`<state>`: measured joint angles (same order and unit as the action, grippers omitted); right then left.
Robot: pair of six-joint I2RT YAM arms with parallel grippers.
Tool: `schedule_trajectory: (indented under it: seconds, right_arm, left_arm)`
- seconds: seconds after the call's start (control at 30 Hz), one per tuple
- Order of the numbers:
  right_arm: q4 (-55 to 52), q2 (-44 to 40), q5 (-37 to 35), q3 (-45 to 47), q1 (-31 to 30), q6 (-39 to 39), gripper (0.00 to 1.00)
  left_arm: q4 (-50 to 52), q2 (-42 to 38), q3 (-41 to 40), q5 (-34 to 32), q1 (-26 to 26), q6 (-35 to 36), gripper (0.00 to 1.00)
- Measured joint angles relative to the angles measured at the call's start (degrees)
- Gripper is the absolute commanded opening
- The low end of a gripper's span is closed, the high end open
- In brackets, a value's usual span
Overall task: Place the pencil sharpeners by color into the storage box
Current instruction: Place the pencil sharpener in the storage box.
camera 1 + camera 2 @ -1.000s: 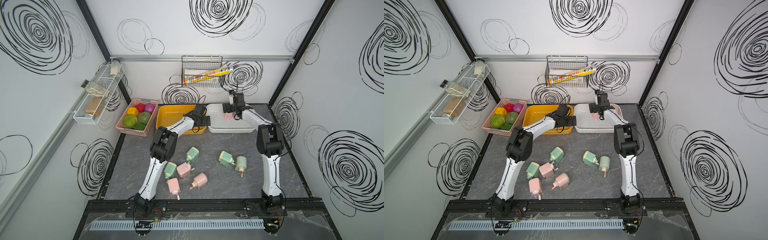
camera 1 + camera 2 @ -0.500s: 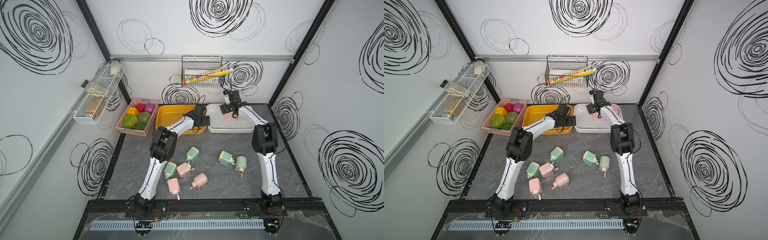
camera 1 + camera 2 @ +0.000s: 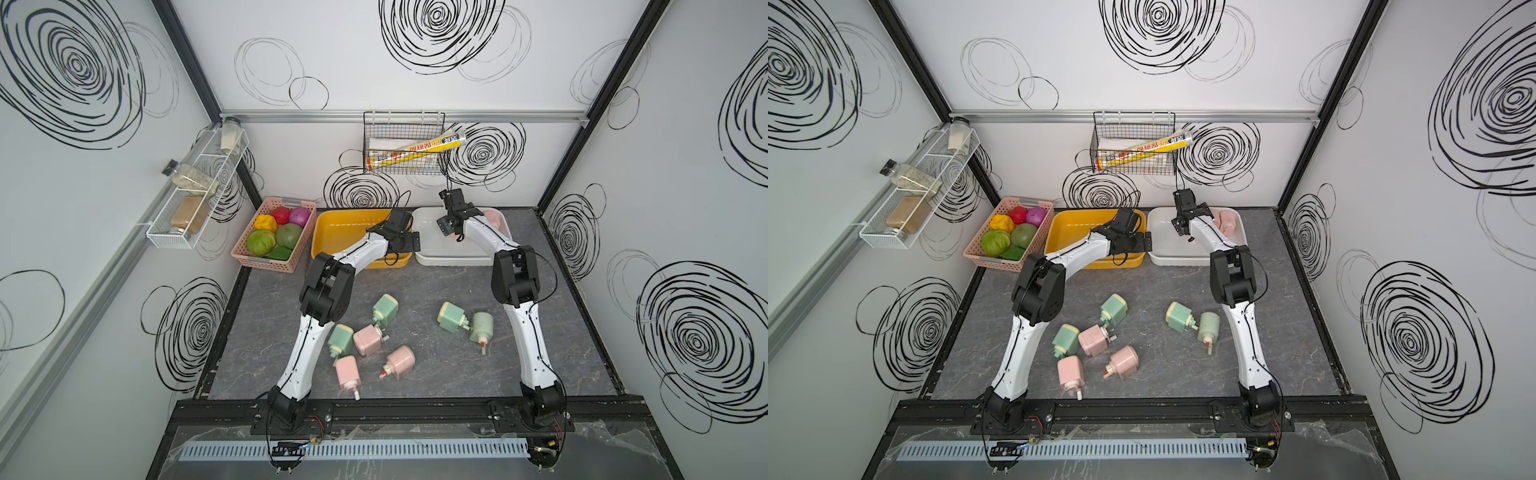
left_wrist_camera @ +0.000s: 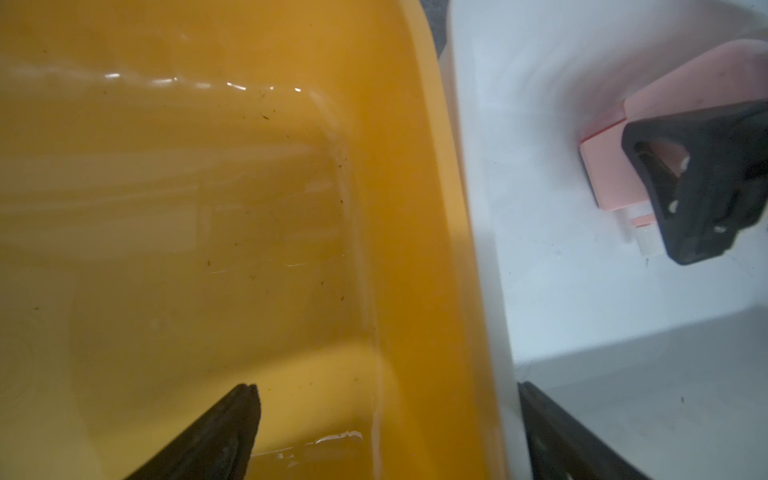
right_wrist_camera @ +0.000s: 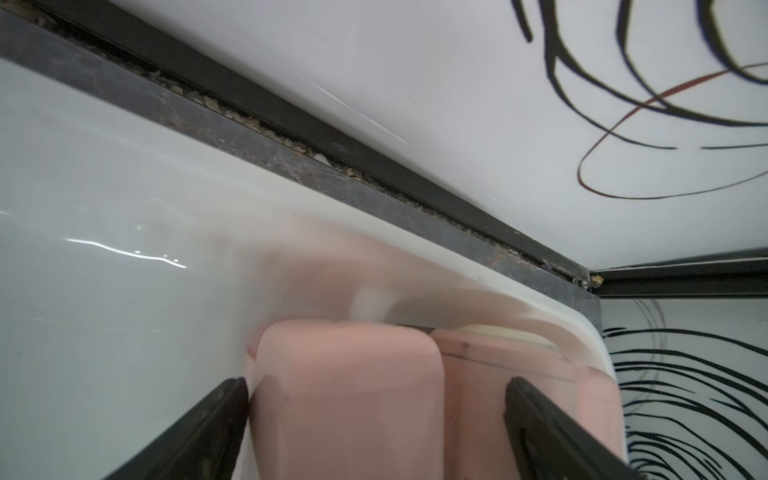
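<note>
Three pale pink pencil sharpeners and several mint green ones lie loose on the grey table. More pink sharpeners lie in the far right corner of the white storage box. My right gripper hangs open over them, with one pink sharpener lying between its spread fingers. My left gripper is open and holds nothing. It straddles the rim between the yellow storage box, whose visible part is bare, and the white one. In both top views the two grippers reach over the boxes.
A pink basket of toy vegetables stands left of the yellow box. A wire basket with a long tube hangs on the back wall above the boxes. A wire shelf with jars is fixed to the left wall.
My right gripper has drifted a little to the left over the white box, still open. The left arm and the sharpeners on the table have not moved.
</note>
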<state>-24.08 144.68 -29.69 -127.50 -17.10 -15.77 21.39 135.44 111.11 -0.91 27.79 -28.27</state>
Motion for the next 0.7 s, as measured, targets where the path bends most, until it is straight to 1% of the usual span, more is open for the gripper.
schedule_trajectory:
  seconds: [0.13,0.37,0.53,0.7]
  right_arm:
    - [0.94,0.70,-3.91,-0.28,-0.04,-1.70,1.00]
    - [2.19,1.75,-6.40,-0.68,-0.59,-3.48,1.00]
    - [1.20,2.56,-6.19,-2.73,-0.70,-3.93,1.00]
    - [-0.17,2.32,-3.30,-3.21,-0.81,-1.88,1.00]
  left_arm:
    - [0.00,0.00,0.00,0.00,0.00,-0.02,0.99]
    - [0.00,0.00,-0.02,0.04,-0.07,0.00,0.99]
    - [0.00,0.00,-0.02,0.31,-0.11,0.50,0.99]
    - [0.04,0.00,0.00,0.92,-0.28,1.38,0.99]
